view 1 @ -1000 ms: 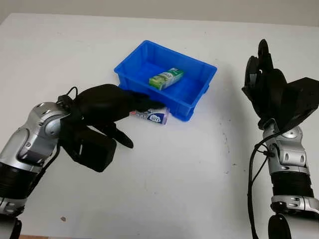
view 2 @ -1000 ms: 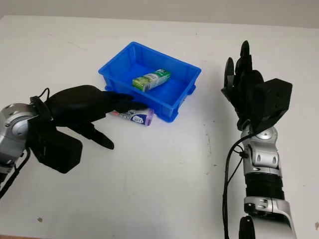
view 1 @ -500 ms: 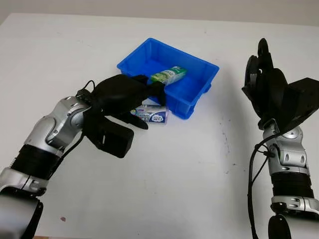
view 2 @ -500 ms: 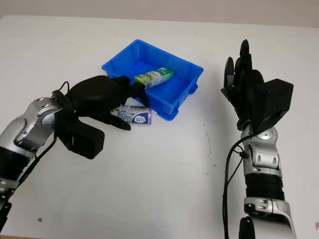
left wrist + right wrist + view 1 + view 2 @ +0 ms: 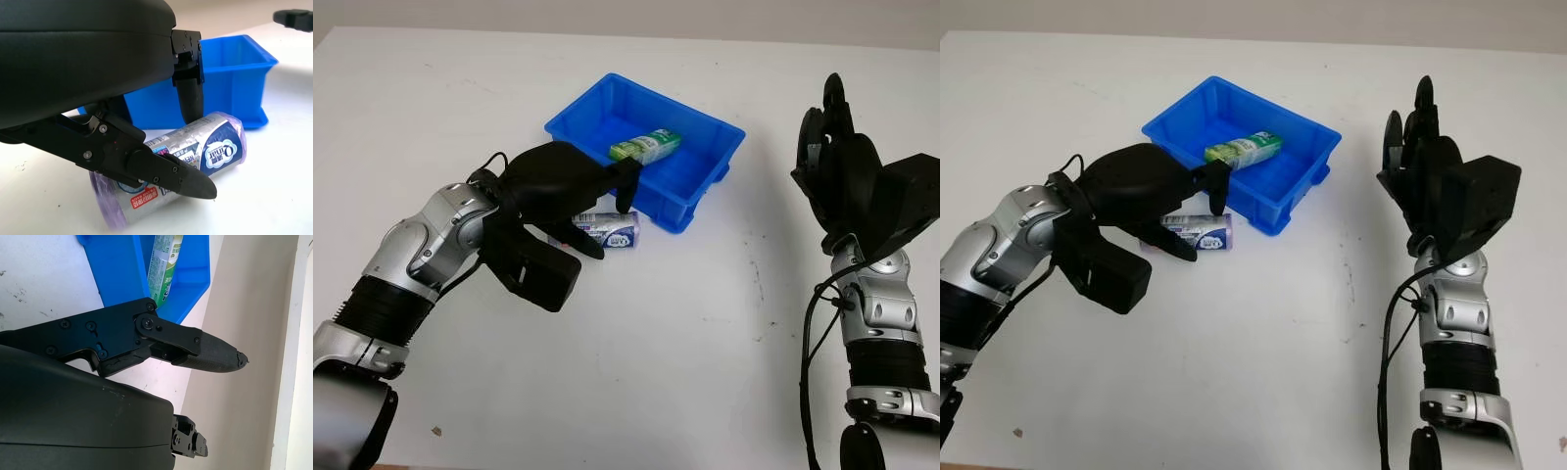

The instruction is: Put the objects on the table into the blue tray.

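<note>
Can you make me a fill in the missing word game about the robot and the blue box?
1. The green carton lies inside the ____ tray.
2. The purple packet lies on the white ____, just outside the tray.
3. The hand reaching over the purple packet is the robot's ____ hand.
4. The right hand is raised and holds ____.

Missing words: blue; table; left; nothing

2 head eyes overlook blue tray [image 5: 690,191]; wrist cameras close.
</note>
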Robot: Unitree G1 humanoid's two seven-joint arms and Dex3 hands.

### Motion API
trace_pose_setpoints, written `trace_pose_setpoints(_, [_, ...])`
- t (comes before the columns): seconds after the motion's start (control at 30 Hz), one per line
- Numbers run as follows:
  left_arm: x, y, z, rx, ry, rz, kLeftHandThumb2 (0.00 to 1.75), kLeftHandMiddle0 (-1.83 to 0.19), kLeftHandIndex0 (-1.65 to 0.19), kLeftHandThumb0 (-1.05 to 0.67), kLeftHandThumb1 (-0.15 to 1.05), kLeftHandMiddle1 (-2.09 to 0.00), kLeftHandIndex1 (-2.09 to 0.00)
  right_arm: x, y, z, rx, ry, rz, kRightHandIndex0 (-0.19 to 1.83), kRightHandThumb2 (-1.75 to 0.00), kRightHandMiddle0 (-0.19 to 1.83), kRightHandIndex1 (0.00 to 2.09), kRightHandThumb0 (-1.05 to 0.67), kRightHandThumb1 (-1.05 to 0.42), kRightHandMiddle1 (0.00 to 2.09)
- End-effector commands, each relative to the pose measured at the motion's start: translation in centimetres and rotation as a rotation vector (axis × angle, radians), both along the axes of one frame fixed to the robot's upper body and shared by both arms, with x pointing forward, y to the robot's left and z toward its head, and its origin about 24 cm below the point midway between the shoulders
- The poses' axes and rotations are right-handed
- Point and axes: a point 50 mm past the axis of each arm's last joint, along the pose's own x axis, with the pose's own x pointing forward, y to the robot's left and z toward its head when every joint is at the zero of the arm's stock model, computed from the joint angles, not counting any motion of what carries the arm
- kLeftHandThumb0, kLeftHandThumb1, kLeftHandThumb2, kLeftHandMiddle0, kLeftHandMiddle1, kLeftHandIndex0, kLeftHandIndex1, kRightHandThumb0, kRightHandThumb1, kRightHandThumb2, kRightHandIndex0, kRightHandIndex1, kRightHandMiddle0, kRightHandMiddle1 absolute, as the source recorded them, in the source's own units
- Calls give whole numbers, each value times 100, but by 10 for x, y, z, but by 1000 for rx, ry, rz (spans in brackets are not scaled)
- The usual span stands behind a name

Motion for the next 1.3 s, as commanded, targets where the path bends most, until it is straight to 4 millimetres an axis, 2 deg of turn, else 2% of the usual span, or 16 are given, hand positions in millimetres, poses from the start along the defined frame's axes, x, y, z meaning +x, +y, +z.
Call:
trace_pose_setpoints(0.0, [-8, 1, 8, -20, 10, -31, 27, -147, -89, -51, 105, -209, -209, -2, -1, 3, 0, -21, -1, -19, -69, -19, 0, -70, -105, 0])
trace_pose_setpoints(0.1, [-16, 2, 18, -76, 42, -81, 28, -138, -77, -50, 105, -209, -209, -1, -1, 3, -1, -19, 1, -19, -69, -19, 0, -70, -105, 0])
trace_pose_setpoints(0.27, [-25, 6, 34, -148, 5, -137, 28, -137, -82, -48, 105, -209, -209, 0, -1, 3, -1, -16, 11, -19, -70, -19, 0, -70, -105, 0])
trace_pose_setpoints(0.43, [-29, 9, 45, -190, -18, -160, 32, -99, -43, -46, 105, -209, -209, -1, -1, 2, -4, -13, 11, -19, -70, -19, 0, -70, -105, 0])
trace_pose_setpoints(0.5, [-30, 11, 51, -235, -37, -175, 33, -98, -36, -45, 105, -209, -209, -1, -1, 2, -4, -11, 10, -19, -70, -19, 0, -70, -105, 0])
trace_pose_setpoints(0.53, [-29, 13, 55, -262, -51, -180, 33, -105, -41, -44, 105, -209, -209, -1, -1, 2, -4, -11, 10, -19, -70, -19, 0, -70, -105, 0])
trace_pose_setpoints(0.6, [-28, 17, 65, -322, -94, -183, 34, -111, -32, -42, 105, -209, -209, 0, -1, 2, -5, -10, 10, -19, -70, -19, 0, -70, -105, 0])
trace_pose_setpoints(0.67, [-22, 19, 76, -376, -158, -168, 33, -110, -32, -42, 105, -209, -209, 0, 0, 1, -8, -10, 11, -19, -71, -19, 0, -70, -105, 0])
trace_pose_setpoints(0.73, [-15, 20, 84, -412, -211, -151, 32, -106, -40, -42, 105, -209, -209, 0, 0, 1, -10, -7, 10, -19, -71, -19, 0, -71, -105, 0])
trace_pose_setpoints(0.83, [3, 23, 96, -471, -299, -85, 28, -91, -37, -40, 105, -209, -209, 0, 0, 1, -3, -7, 7, -19, -71, -19, 0, -71, -105, 0])
trace_pose_setpoints(0.87, [9, 23, 99, -487, -323, -66, 24, -82, -41, -38, 105, -209, -209, 0, 0, 0, -1, -7, 7, -19, -71, -19, 0, -71, -105, 0])
trace_pose_setpoints(0.93, [19, 23, 104, -510, -359, -26, 22, -79, -45, -38, 105, -209, -209, 0, 0, 0, 7, -5, 9, -19, -71, -19, 0, -70, -105, 0])
trace_pose_setpoints(1.03, [35, 20, 111, -531, -391, 30, 23, -72, -40, -38, 105, -203, -208, 0, 0, -1, 12, -5, 6, -19, -70, -19, 0, -71, -105, 0])
trace_pose_setpoints(1.07, [39, 19, 113, -549, -400, 48, 24, -72, -40, -39, 105, -203, -208, 0, 0, -1, 11, -6, 6, -19, -70, -19, 0, -70, -105, 0])
trace_pose_setpoints(1.2, [54, 13, 123, -587, -473, 117, 28, -100, -66, -43, 105, -209, -209, -2, -2, -2, 10, -8, 8, -19, -70, -19, 0, -70, -105, 0])
trace_pose_setpoints(1.27, [61, 11, 125, -585, -491, 163, 29, -102, -68, -43, 105, -209, -209, -3, -2, -2, 8, -6, 6, -19, -70, -19, 0, -70, -105, 0])
